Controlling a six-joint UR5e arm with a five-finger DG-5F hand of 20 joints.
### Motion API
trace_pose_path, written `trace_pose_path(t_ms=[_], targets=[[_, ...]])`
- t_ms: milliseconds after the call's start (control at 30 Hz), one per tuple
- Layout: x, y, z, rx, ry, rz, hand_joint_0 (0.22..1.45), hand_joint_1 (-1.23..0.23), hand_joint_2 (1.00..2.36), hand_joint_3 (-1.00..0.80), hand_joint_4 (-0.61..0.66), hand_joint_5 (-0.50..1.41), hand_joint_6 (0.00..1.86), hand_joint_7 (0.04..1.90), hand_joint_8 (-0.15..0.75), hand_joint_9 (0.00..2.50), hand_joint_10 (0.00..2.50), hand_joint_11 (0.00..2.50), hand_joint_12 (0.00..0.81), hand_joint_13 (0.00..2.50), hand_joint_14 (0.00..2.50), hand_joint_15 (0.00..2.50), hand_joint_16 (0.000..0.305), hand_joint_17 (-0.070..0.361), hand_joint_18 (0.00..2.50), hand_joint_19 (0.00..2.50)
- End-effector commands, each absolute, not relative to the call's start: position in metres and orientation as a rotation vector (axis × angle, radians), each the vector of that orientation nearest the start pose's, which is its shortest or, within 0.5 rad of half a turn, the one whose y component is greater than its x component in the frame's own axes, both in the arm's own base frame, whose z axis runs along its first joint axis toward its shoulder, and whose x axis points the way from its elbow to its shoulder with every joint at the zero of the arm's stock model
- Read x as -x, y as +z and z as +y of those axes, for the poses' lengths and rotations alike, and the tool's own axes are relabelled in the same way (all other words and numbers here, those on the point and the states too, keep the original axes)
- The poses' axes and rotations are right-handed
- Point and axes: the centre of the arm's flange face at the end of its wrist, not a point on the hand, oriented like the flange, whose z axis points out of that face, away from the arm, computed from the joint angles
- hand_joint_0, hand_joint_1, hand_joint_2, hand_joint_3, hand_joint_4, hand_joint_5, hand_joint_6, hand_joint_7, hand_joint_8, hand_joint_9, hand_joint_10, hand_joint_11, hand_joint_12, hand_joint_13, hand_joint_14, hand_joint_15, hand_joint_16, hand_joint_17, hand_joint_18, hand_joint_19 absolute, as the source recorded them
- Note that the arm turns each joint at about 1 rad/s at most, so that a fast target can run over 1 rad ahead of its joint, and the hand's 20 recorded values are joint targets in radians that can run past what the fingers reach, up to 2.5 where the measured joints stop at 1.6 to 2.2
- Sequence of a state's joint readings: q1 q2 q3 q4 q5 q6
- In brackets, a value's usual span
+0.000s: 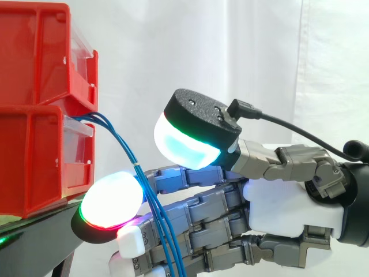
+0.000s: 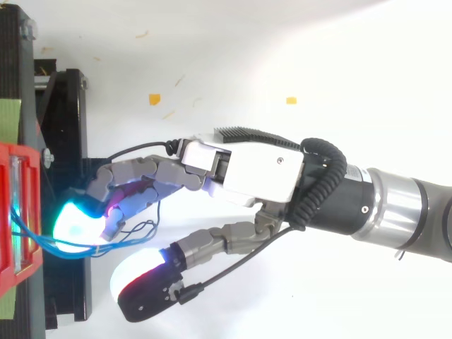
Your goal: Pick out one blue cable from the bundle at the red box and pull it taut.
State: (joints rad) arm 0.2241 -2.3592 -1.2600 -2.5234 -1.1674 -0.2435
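The hand reaches in toward the two stacked red bins, which stand on the black stand. Its fingers are stretched almost straight. The thumb, with its big cyan-white pad, stands well apart above them, so the hand is wide open. As far as I can see, nothing is pinched between thumb and fingers.

The bundle of blue cables comes out at the front of the bins, where the lower bin meets the upper one. From there it bends down in a loose arc and hangs across the fingers, just beside the glowing fingertip. In the top view the cables run from the red bin to the fingers and make a small slack loop near them.

The strands lie close together there, so I cannot tell for sure whether one of them is already slipped between two fingers.

In my judgement the task is at an early stage. The hand is at the bundle and touches it, or nearly so. No single cable is separated and gripped yet, and the cables are slack, so the pulling taut is not done.
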Motion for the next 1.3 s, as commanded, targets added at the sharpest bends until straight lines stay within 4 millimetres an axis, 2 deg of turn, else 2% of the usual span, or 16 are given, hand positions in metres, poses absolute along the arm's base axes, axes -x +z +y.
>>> trace_pose_path(t_ms=[0,433,500,767,1133,1267], targets=[[-0.774,0.1961,0.0012,-1.068,0.982,1.08,0.62,-0.64,1.0,-0.45,0.18,-0.14,0.5,0.88,0.248,0.77,0.02,0.53,0.276,0.58,0.01,0.31,0.042,0.095,0.48,0.53],[-0.7745,0.1965,0.0079,-1.07,1.023,1.082,0.62,-0.62,1.01,-0.44,0.16,-0.12,0.5,0.98,0.25,0.81,0.02,0.54,0.276,0.61,0.01,0.32,0.042,0.094,0.51,0.54],[-0.7745,0.1965,0.0079,-1.071,1.024,1.081,0.67,-0.59,1.01,-0.39,0.14,-0.11,0.5,1.03,0.251,0.82,0.02,0.57,0.274,0.63,0.01,0.33,0.042,0.094,0.52,0.54],[-0.7746,0.1965,0.0089,-1.077,1.046,1.08,0.69,-0.58,1.01,-0.34,0.13,-0.1,0.5,1.08,0.25,0.84,0.02,0.58,0.274,0.64,0.01,0.34,0.042,0.094,0.54,0.55],[-0.7752,0.1969,0.0057,-1.09,1.102,1.084,0.65,-0.58,1.02,-0.29,0.11,-0.08,0.5,1.29,0.26,0.88,0.02,0.65,0.285,0.66,0.02,0.37,0.043,0.096,0.57,0.59],[-0.7751,0.1968,0.005,-1.097,1.114,1.081,0.62,-0.61,1.01,-0.34,0.11,-0.1,0.6,1.15,0.267,0.9,0.03,0.68,0.288,0.67,0.02,0.38,0.043,0.097,0.58,0.6]])
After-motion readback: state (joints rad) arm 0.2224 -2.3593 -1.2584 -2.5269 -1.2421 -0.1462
